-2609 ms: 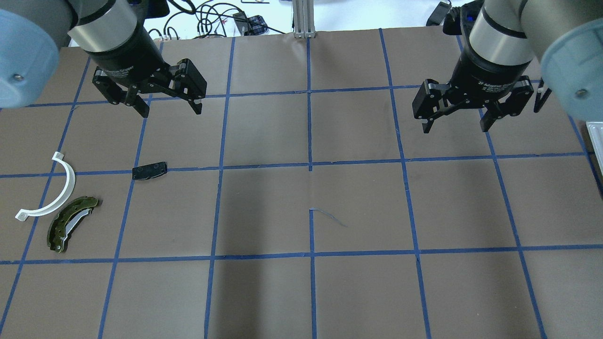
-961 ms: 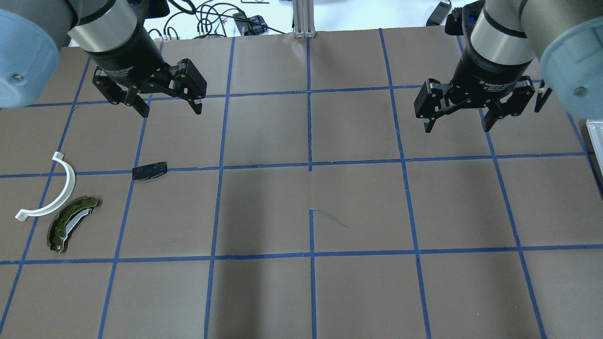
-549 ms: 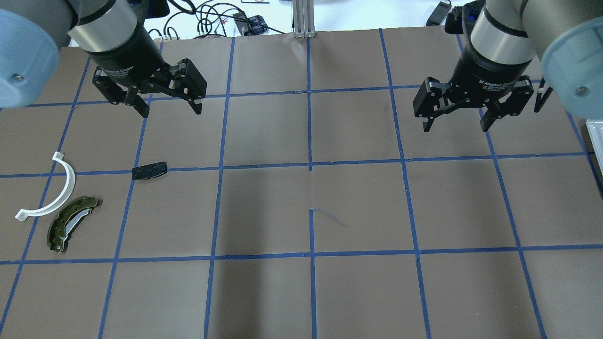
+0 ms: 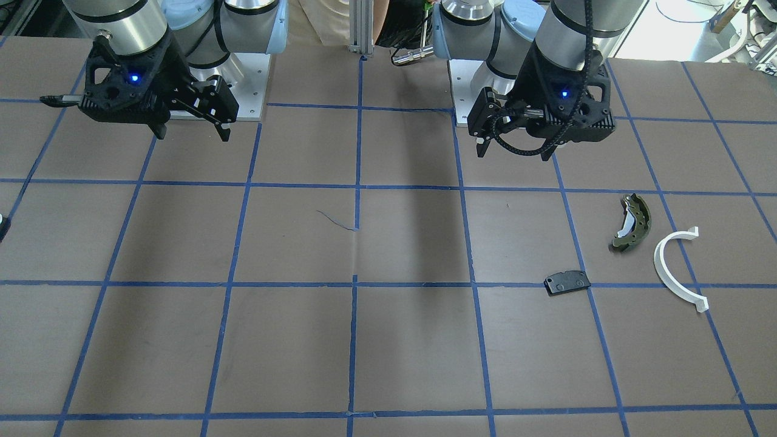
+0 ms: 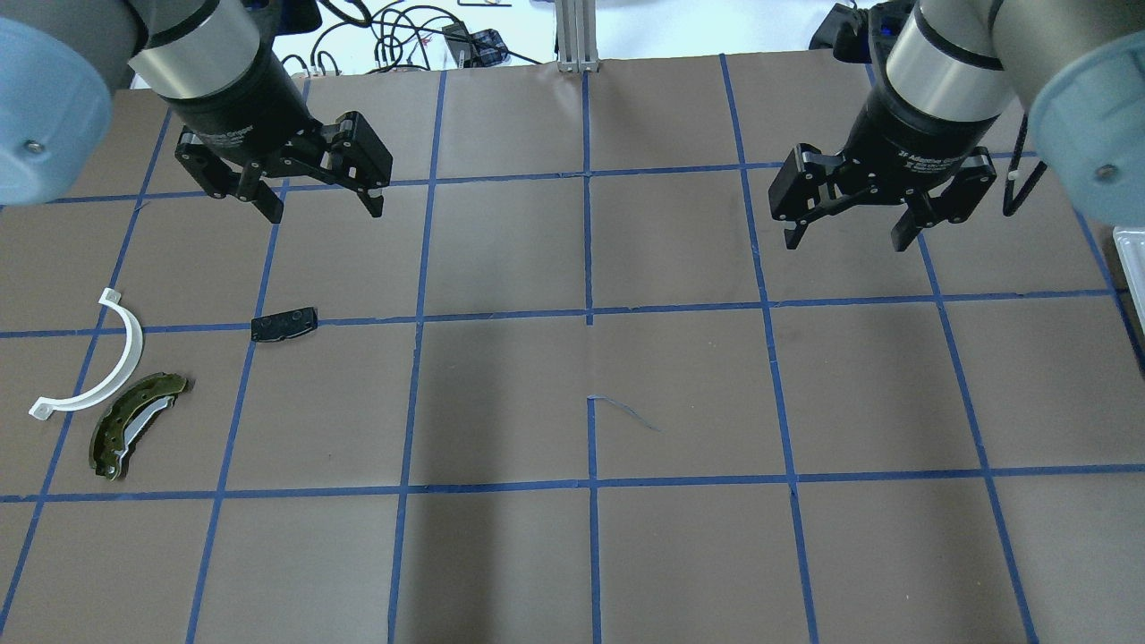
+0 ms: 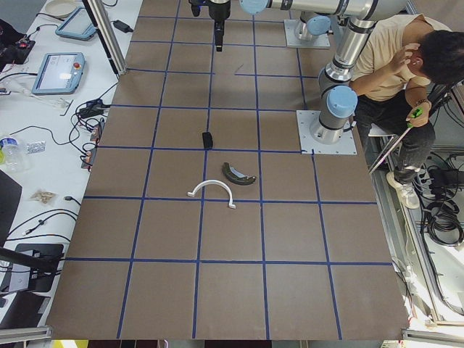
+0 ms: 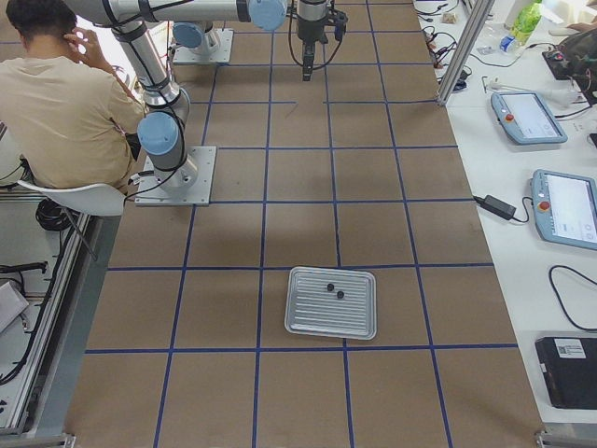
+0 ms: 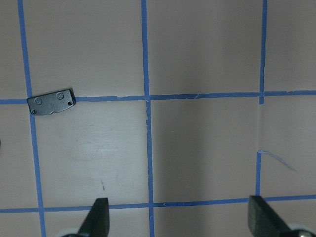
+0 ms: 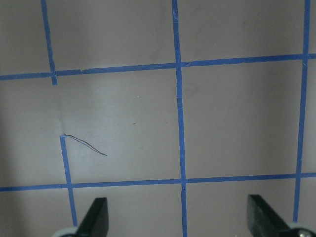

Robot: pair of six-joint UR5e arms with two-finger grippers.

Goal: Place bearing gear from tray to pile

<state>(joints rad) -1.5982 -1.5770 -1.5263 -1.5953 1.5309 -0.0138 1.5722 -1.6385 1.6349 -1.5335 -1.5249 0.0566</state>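
The pile lies on the left side of the table: an olive-green brake shoe, a white arc piece and a flat black pad. The ribbed metal tray sits near the table's right end, and two small dark parts rest on it. They are too small to tell which is the bearing gear. My left gripper hangs open and empty above the table, beyond the black pad. High over the right half, my right gripper is also open and empty, far from the tray.
Blue tape lines grid the brown table. A person sits behind the robot bases. Tablets and cables lie on the white bench beyond the table's far edge. Only the tray's corner shows in the overhead view.
My right gripper has shifted a little to the left in the overhead view, still open. The left gripper and the pile have not moved.
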